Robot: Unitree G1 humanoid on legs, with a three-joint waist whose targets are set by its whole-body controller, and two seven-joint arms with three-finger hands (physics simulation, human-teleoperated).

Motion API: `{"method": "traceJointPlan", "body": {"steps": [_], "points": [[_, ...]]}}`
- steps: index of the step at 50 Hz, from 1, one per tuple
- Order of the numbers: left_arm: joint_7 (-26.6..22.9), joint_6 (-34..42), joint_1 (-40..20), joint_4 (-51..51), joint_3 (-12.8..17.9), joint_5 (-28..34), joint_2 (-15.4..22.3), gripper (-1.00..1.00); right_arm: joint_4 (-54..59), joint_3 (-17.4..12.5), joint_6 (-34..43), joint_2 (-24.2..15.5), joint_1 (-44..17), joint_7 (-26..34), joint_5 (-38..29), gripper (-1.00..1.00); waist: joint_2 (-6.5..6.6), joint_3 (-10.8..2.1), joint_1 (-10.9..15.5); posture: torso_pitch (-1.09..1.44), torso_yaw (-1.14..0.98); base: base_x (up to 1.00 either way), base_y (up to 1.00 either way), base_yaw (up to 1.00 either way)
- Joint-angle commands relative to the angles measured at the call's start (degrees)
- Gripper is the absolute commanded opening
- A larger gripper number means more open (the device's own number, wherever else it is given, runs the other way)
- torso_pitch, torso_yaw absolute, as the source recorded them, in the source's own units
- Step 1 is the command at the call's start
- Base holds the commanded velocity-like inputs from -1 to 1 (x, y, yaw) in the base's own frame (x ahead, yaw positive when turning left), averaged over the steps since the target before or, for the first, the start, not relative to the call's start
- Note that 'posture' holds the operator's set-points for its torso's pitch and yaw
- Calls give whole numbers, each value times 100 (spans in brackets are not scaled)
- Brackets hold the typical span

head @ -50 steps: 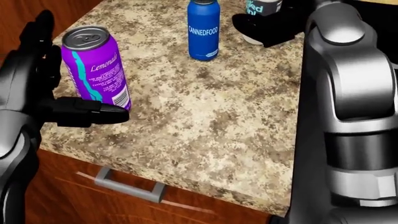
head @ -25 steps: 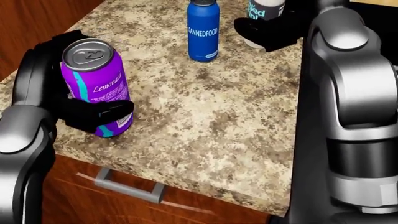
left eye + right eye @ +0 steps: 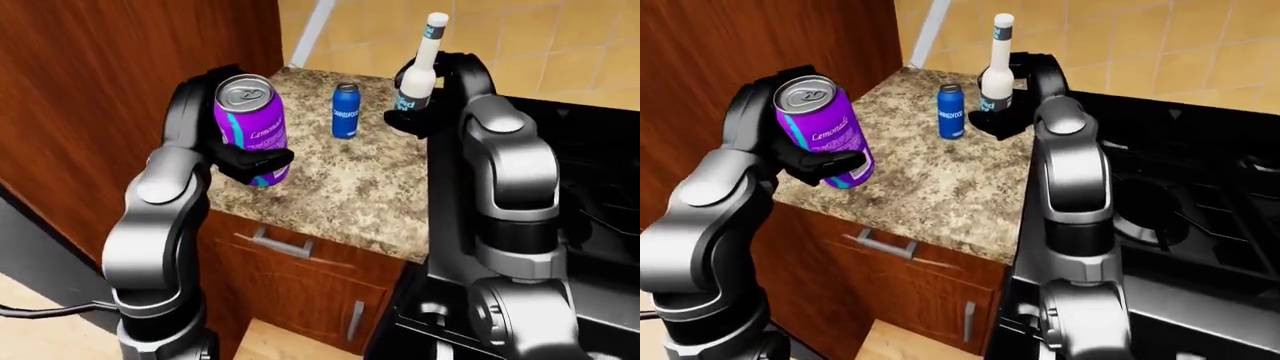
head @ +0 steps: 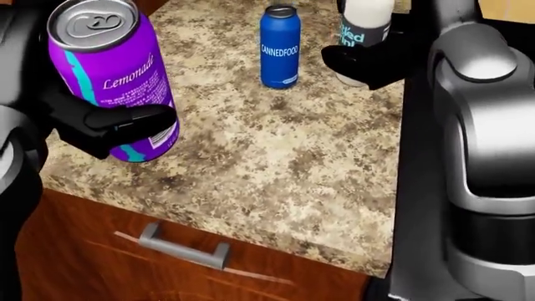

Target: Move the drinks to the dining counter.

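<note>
Both drinks gripped at the granite counter

The left hand (image 4: 100, 122) wraps its fingers round the purple lemonade can (image 4: 113, 78), held just above the counter (image 4: 276, 169) near its left edge. The right hand (image 3: 425, 112) clasps the white bottle (image 3: 420, 64) low at the far right corner. The can looks light, rigid and slick: mid-body grip suits it.

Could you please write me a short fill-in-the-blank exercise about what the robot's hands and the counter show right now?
1. The left hand is closed round a purple can labelled ____.
2. The right hand grips a tall white ____ with a long neck.
3. The blue can left standing on the granite counter reads ____.
4. To the right of the counter in the right-eye view lies a black ____.

Missing words: Lemonade; bottle; CANNEDFOOD; stove
</note>
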Motion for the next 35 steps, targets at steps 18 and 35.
{"method": "traceJointPlan", "body": {"steps": [18,35], "points": [[42,-49,-145,-277,55,65,26,-100,-582,2,30,28,-197,187,-111,-100,635,-306,217,0,0,-100,17,0],[-6,54,-177,-380,99,73,57,-100,-827,30,238,96,-192,247,-155,-100,-53,-249,65,0,0,-100,18,0]]}}
